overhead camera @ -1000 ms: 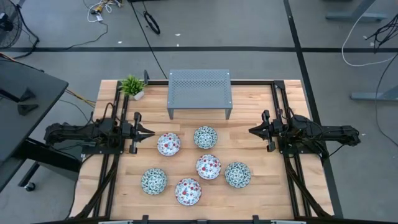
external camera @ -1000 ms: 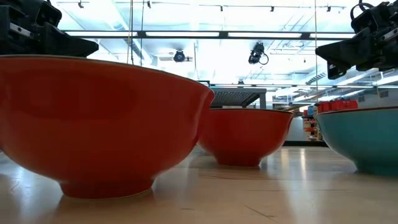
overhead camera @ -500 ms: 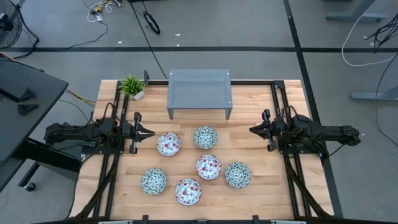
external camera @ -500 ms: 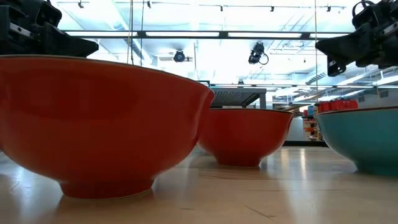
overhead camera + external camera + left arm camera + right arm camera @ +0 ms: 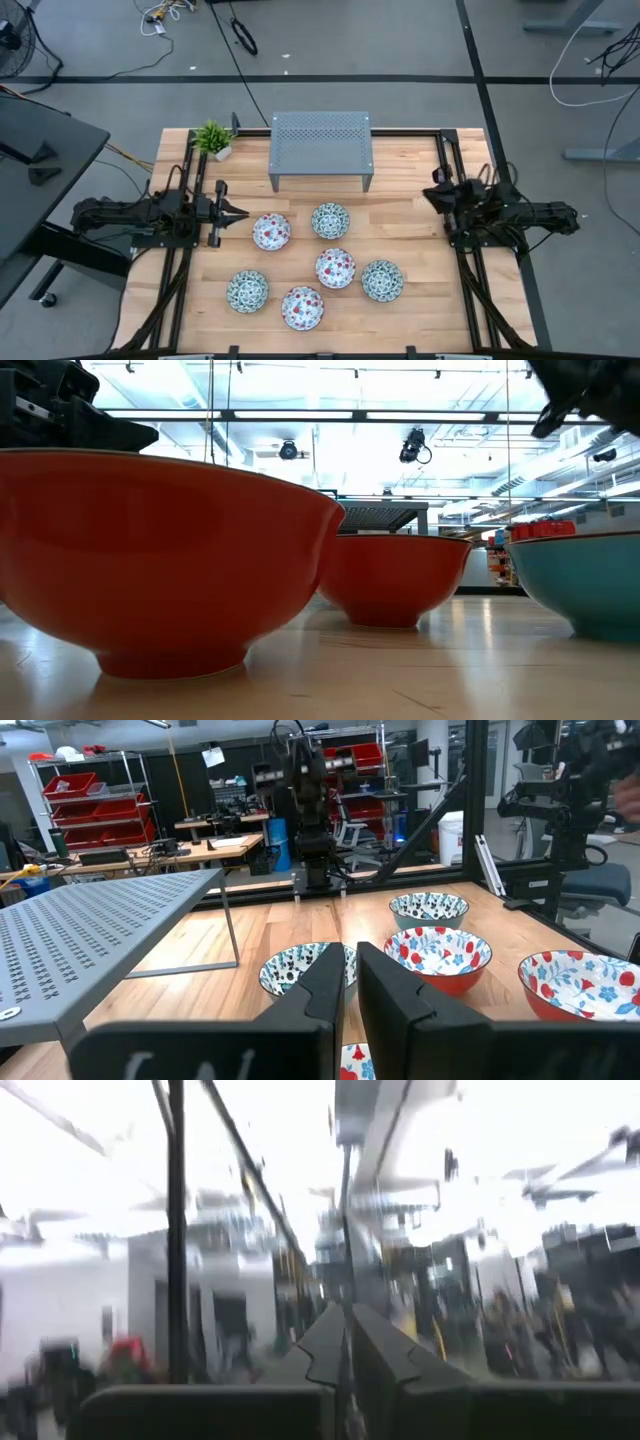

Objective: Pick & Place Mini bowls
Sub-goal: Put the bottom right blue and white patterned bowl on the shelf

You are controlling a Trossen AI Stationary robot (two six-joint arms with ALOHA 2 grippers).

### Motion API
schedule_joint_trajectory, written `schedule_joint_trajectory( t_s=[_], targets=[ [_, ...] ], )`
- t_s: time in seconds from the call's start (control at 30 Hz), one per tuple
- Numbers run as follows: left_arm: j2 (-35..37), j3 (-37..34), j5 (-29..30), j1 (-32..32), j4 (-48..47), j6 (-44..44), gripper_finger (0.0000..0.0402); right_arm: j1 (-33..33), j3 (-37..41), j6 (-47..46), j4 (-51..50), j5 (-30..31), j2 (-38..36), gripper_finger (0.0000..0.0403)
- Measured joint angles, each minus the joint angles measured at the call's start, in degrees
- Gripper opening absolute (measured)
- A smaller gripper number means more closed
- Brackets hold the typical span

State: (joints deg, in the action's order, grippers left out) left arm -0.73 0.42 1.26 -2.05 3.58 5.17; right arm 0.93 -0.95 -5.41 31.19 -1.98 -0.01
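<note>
Your six mini bowls [image 5: 335,267] sit mid-table. Left gripper [image 5: 240,213] closed, empty, beside them. Right gripper [image 5: 345,1345] likewise, pitched upward.

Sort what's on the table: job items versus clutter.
Job:
- three red-patterned mini bowls
- three green-patterned mini bowls

Just lying about:
- grey perforated stand
- small potted plant

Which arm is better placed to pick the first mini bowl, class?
Probably the left: its end effector sits level beside the nearest red-patterned bowl, aimed at the bowls. The right end effector has swung up and away from them.
</note>
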Motion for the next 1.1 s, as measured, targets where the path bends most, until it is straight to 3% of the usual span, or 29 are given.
schedule_joint_trajectory(
  t_s=[0.53, 1.1],
  targets=[
    [0.00, 0.00, -0.01, 0.01, -0.01, -0.01, 0.0037, 0.00, -0.49, -0.14, 30.58, 8.51, 0.02, 0.0029],
    [0.00, -0.01, 0.00, -0.01, 0.01, 0.02, 0.0037, 0.00, -24.11, 1.36, 24.41, 10.69, 7.49, 0.0029]
  ],
)
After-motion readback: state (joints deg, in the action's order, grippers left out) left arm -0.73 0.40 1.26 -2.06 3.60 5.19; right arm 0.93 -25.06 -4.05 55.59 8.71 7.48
